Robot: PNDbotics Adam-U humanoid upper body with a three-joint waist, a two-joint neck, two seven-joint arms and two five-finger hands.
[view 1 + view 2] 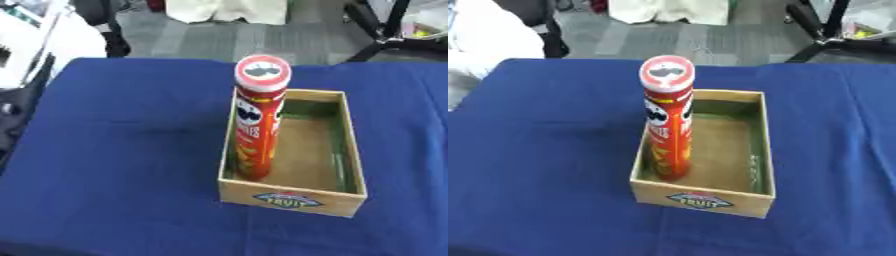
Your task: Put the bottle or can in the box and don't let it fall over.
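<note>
red can (pixel 258 125) standing upright in the wooden box (pixel 350 150), near its left wall; base partly hidden by the wall; neither hand is showing, so their state cannot be told.

Red can (pixel 257 131); tan box (pixel 352 150); blue cloth (pixel 122 150).

Blue-clothed table (pixel 114 150), grey floor (pixel 219 40) beyond, black stand legs (pixel 385 30) far right

can (pixel 259 125): glossy printed | box (pixel 292 197): matt wood | tablecloth (pixel 122 165): blue cloth
</note>
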